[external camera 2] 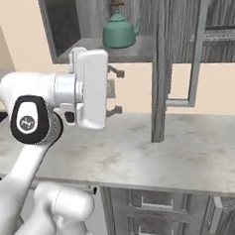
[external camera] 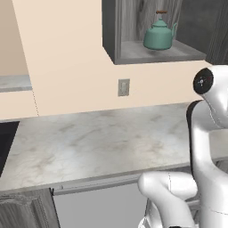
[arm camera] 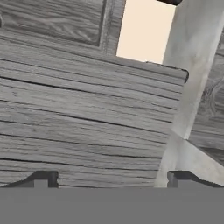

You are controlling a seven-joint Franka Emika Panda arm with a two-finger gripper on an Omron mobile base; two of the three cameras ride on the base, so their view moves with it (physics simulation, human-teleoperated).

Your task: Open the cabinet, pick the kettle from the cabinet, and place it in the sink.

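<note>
The cabinet [external camera: 156, 31] is already open, so the first step looks done; picking the kettle [external camera: 159, 35] and setting it in the sink remain. The kettle sits upright on the cabinet shelf, near its front edge, untouched. The tool [external camera 2: 115, 90] hangs below the shelf and above the bench [external camera 2: 156, 151], jaws spread wide and empty. The right base view shows the door [external camera 2: 165, 61] swung out edge-on with its handle [external camera 2: 194, 49], which the left base view does not. The hand view looks close at the door's woodgrain.
</note>
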